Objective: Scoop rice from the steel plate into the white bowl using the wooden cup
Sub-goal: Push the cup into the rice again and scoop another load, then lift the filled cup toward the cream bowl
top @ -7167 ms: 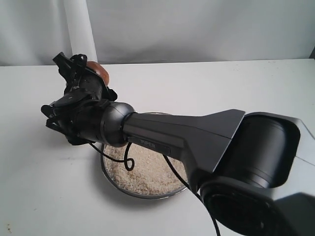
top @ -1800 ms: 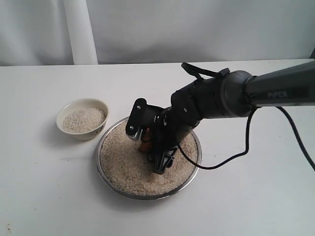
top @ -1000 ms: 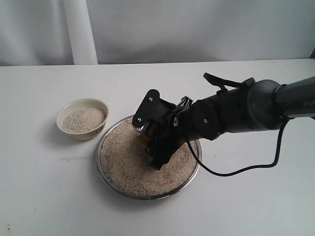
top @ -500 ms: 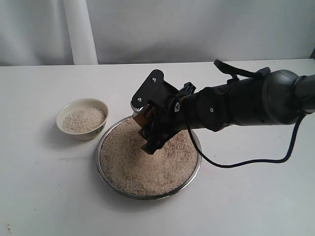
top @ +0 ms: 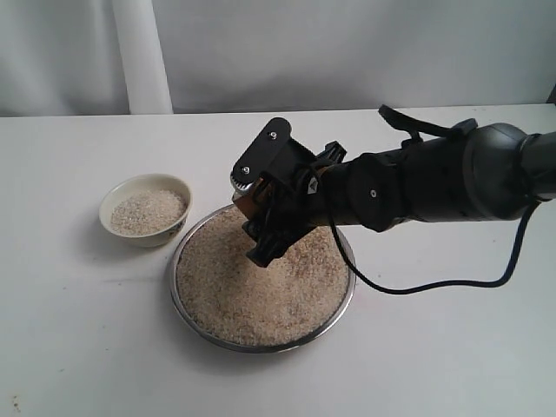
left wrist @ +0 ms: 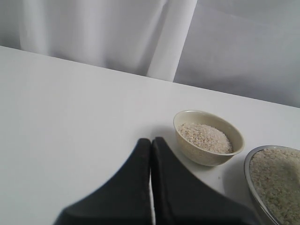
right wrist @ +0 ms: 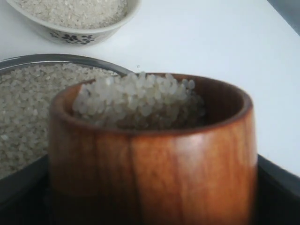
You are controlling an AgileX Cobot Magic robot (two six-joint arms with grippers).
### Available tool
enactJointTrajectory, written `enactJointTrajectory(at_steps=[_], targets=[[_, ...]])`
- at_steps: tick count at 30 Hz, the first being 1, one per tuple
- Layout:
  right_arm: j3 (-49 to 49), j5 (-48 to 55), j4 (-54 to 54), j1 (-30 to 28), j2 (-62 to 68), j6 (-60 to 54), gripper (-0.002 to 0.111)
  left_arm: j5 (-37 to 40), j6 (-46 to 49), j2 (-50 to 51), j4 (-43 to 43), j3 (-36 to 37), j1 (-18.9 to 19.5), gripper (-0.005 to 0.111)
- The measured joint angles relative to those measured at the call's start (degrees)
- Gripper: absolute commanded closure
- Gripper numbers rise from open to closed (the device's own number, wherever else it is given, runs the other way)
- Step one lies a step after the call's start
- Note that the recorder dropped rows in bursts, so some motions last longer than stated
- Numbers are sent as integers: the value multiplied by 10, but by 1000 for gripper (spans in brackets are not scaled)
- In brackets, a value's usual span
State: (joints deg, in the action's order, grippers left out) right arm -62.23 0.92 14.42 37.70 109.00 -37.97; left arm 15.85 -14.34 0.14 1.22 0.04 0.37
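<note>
Right gripper [top: 253, 215] with wooden cup [right wrist: 154, 164]: seven seconds back it was tipped over the bowl [top: 146, 237], the arm close to the camera and hiding the bowl. It then went down into the rice [top: 261, 300] at mid-plate [top: 261, 346]. Over the last second it drew toward the plate's far-left edge and rose. The cup is now clear of the grain surface, heaped full.

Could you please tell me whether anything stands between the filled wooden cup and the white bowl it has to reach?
Nothing visible does. The wooden cup is held above the steel plate, near its bowl-side edge. Only the plate's rim and a strip of table lie between it and the white bowl.
</note>
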Motion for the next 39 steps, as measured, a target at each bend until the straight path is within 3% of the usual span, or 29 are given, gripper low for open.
enactJointTrajectory(at_steps=[11, 17, 31, 36, 39], targets=[[-1, -2, 1, 0, -1, 0, 108, 0, 0, 0, 0, 0, 0, 107], [-49, 32, 3, 0, -1, 0, 108, -1, 0, 0, 0, 0, 0, 107], [-281, 199, 4, 17, 14, -2, 108, -1, 0, 0, 0, 0, 0, 107], [-389, 267, 1, 17, 104, -2, 108, -1, 0, 0, 0, 0, 0, 107], [-451, 302, -58, 29, 156, 19, 108, -1, 0, 0, 0, 0, 0, 107]])
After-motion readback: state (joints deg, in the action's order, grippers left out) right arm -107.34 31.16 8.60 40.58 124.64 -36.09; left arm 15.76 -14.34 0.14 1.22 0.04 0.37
